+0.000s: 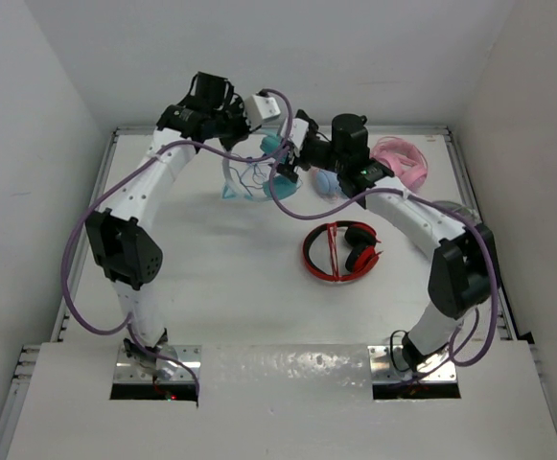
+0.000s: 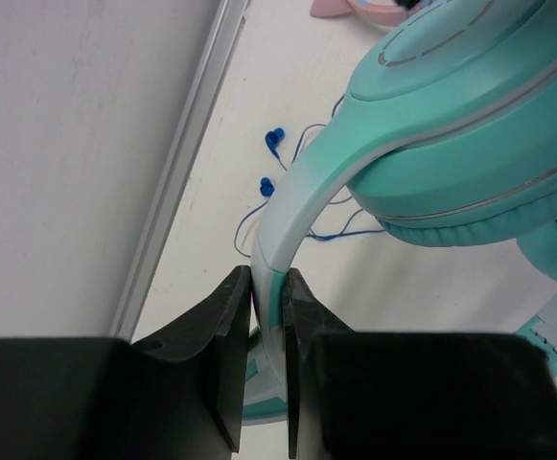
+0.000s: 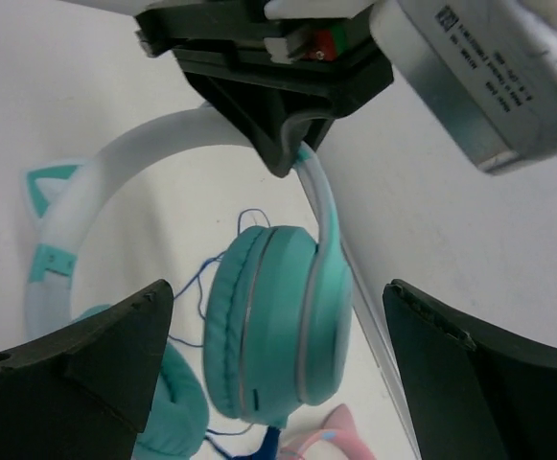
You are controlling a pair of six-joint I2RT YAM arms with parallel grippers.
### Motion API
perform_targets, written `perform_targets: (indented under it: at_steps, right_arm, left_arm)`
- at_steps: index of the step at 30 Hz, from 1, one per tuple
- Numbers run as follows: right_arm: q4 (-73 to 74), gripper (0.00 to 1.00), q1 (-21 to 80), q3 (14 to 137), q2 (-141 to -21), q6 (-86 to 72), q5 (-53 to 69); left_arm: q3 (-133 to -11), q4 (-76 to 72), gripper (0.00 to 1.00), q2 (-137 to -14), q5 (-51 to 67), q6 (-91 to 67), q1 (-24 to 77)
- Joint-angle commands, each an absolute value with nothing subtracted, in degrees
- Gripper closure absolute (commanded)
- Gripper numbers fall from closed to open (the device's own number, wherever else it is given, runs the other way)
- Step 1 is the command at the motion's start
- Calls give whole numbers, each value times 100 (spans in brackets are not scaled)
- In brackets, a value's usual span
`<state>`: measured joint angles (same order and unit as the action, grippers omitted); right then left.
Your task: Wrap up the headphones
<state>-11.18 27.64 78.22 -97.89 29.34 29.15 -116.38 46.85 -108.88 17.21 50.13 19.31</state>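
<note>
The teal headphones (image 1: 243, 180) with the pale mint cat-ear headband (image 3: 115, 182) are at the back middle of the table, lifted by the band. My left gripper (image 2: 268, 276) is shut on the headband just above one ear cup (image 2: 470, 125); it also shows in the top view (image 1: 262, 120). My right gripper (image 3: 278, 292) is open wide, its fingers (image 3: 77, 355) on either side of the hanging teal ear cup (image 3: 278, 326) without touching it; it also shows in the top view (image 1: 292, 161). The thin blue cable (image 2: 302, 182) lies loose on the table below.
A red and black pair of headphones (image 1: 340, 251) lies mid-table right. An all-pink pair (image 1: 401, 158) sits at the back right, and a blue-cupped pair (image 1: 328, 182) lies beside my right gripper. The table's raised back rail (image 2: 177, 163) and wall are close behind.
</note>
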Motion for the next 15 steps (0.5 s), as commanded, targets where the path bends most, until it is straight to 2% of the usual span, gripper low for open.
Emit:
perform_targets:
  at_steps: [1, 9, 15]
  right_arm:
    - [-993, 10, 2804, 7587, -9335, 2927, 3279]
    - [-1283, 6, 2813, 7400, -9448, 3041, 2295]
    - [-1599, 6, 2839, 7848, -9931, 2777, 2180]
  left_arm:
    - [-11655, 4061, 100, -10257, 1776, 5124, 1969]
    - [-11698, 4289, 100, -10160, 2231, 5115, 1969]
    - [-11505, 4544, 100, -10099, 2593, 5238, 1969]
